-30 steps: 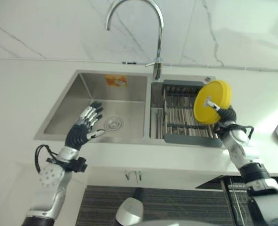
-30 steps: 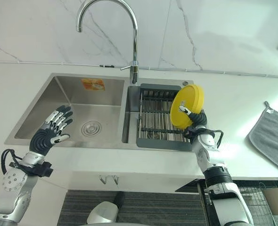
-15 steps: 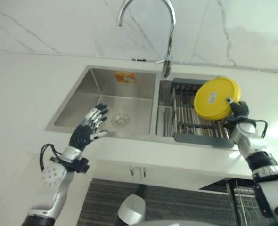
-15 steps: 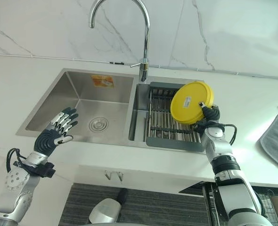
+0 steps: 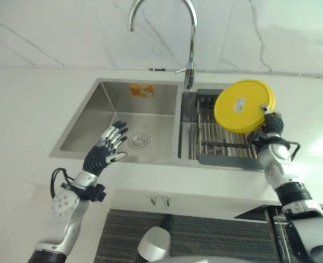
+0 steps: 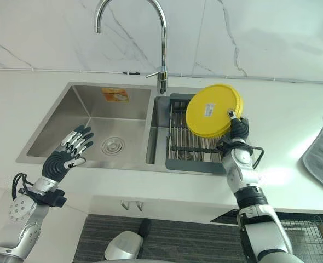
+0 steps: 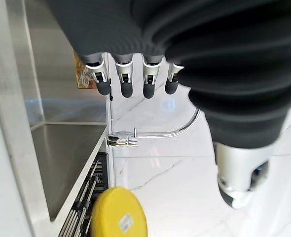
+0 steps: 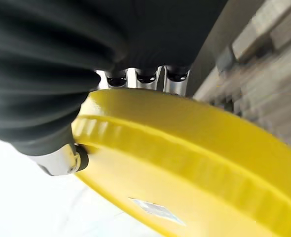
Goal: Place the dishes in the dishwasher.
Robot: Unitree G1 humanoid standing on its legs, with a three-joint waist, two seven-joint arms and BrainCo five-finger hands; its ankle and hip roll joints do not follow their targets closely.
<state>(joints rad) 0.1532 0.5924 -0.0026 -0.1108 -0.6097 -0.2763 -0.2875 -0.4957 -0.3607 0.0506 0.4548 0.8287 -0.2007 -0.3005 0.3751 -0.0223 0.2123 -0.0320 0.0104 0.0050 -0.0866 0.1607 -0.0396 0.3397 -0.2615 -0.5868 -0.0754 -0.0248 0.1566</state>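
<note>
Nearest me, down by the front edge of the white table [image 5: 35, 104], the left hand [image 5: 102, 152] hovers with its fingers spread loose and nothing in them, just over the rim of the empty steel basin [image 5: 128, 123]. Over on the other side the right hand [image 6: 237, 130] has a yellow plate [image 6: 212, 110] pinched by its edge, thumb on the underside and fingers on the other face, holding it tilted up in the air above the dark slatted drying rack [image 6: 191, 139] that sits in the smaller basin. The plate looks like smooth, matte plastic, round with a raised rim and a small pale sticker on its underside, light and easy enough to carry. I'd say the lift out of the sink is done and the carry is what's in hand; next the arm needs to swing the plate down and away toward the dishwasher. Behind it all stands the tall chrome gooseneck tap [image 5: 190, 33] against a veined marble wall [image 6: 260, 38], with a grey cloth [image 6: 321, 159] lying off at the right.
</note>
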